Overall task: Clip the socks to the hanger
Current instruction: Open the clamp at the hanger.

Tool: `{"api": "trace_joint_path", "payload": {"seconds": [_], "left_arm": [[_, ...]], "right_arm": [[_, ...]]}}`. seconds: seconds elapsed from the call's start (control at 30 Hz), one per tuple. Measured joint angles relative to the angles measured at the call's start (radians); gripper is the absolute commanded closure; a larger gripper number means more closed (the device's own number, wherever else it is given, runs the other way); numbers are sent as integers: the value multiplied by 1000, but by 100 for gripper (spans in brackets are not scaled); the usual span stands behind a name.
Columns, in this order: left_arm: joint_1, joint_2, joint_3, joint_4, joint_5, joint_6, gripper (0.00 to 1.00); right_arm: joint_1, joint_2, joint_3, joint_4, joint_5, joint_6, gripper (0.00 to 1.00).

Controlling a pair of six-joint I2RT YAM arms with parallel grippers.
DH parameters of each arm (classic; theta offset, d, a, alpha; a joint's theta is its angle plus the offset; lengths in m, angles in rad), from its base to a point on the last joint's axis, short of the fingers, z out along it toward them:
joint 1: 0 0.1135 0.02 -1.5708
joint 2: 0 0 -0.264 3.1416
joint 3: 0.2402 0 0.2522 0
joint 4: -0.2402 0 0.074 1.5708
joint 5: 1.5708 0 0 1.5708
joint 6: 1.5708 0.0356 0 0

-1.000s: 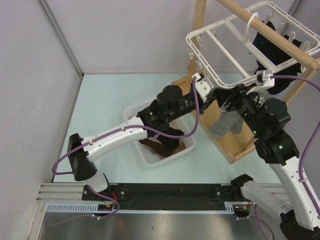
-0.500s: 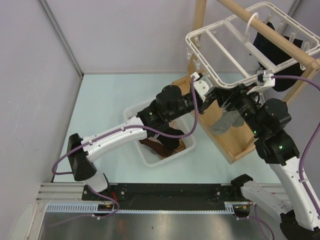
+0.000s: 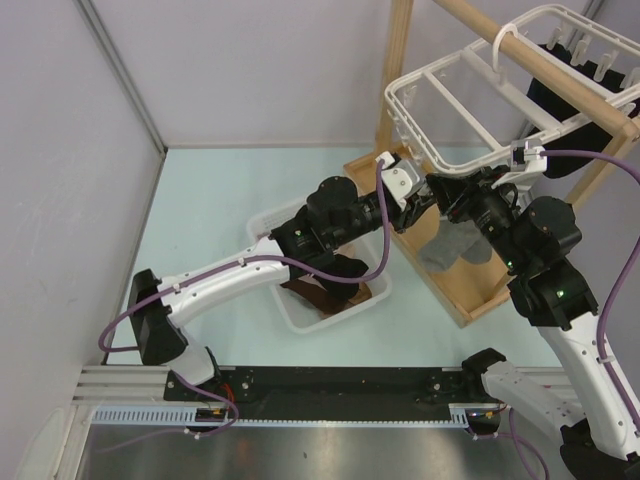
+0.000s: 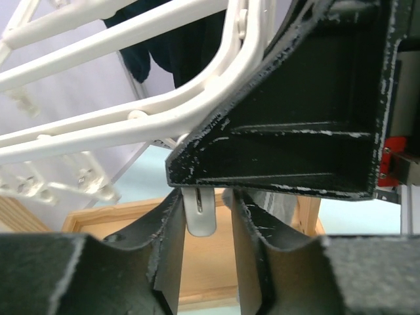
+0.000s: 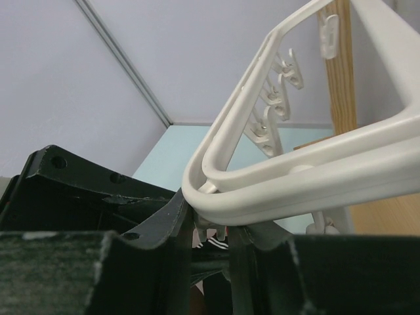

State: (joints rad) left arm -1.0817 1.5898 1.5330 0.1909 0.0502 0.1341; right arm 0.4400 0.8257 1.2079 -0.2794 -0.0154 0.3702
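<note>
The hanger (image 5: 328, 172) hangs from the wooden pole (image 3: 565, 80) in the upper right of the top view, its near corner just above both grippers. A grey sock (image 3: 455, 245) dangles below that corner, beside them. The left gripper (image 4: 207, 197) has its fingers apart around a small clip (image 4: 199, 213). The right gripper (image 5: 210, 223) sits under the rail; it has closed on part of the hanger.

No legible text, label or number anywhere

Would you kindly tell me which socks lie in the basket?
The brown sock and a black one with white stripes; the grey sock hangs below the hanger and the other black socks hang at its far side.
</note>
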Motion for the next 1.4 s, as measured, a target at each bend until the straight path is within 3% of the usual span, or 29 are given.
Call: {"api": "trace_joint_path", "payload": {"seconds": [0.47,0.53,0.57,0.7,0.83,1.0,1.13,1.4], "left_arm": [[-5,-12,-52,63,-4,5,57],[-3,-18,-73,82,3,-3,48],[-1,-26,-92,91,10,-7,39],[5,-84,-201,92,31,-24,24],[6,-169,-319,74,23,-35,17],[10,-347,-490,14,-68,-85,11],[39,-438,-530,-93,-227,-175,11],[208,-347,-504,-453,-472,-543,19]], "right_arm": [[2,0,0,5,0,0,84],[2,0,0,4,0,0,84],[2,0,0,6,0,-1,85],[2,0,0,9,7,-1,85],[1,0,0,10,10,-3,86],[1,0,0,8,12,-6,87],[0,0,0,7,17,-11,87],[-4,0,0,-4,36,-32,87]]}}
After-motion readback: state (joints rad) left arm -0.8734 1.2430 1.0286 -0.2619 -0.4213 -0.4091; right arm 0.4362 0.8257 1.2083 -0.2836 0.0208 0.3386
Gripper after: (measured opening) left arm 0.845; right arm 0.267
